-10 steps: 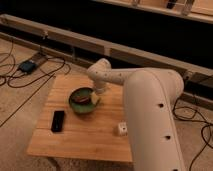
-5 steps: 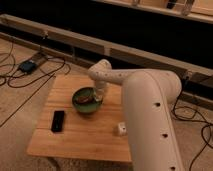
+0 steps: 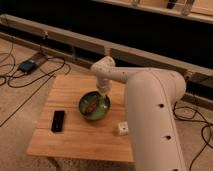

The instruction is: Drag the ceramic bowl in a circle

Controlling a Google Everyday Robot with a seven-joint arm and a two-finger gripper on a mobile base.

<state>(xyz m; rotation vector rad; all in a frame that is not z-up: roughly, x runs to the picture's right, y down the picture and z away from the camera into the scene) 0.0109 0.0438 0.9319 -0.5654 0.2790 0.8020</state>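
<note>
- Your gripper [image 3: 103, 93] is down at the bowl [image 3: 86, 113], right on the far-right part of its rim, at the end of the arm [image 3: 150, 110] that reaches in from the right.
- Honestly can't tell whether it's clamped on the rim or just sitting against it, since the wrist covers that spot.
- So relative to the gripper, most of the bowl lies toward the front-left, with only the back-right edge tucked underneath.
- The bowl sits upright roughly mid-table [image 3: 75, 142], a bit right of center.
- There's a reddish-brown piece [image 3: 92, 105] lying inside it, about in the middle.
- The phone [image 3: 58, 121] lies flat to the bowl's left and a bit nearer the front edge, clearly apart from it.
- A small white block [image 3: 122, 128] stands front-right of the bowl, near it but not touching, just beside the big arm link.
- On the floor off to the back-left you've got a blue box [image 3: 27, 65] with cables [image 3: 50, 67] trailing around it.
</note>
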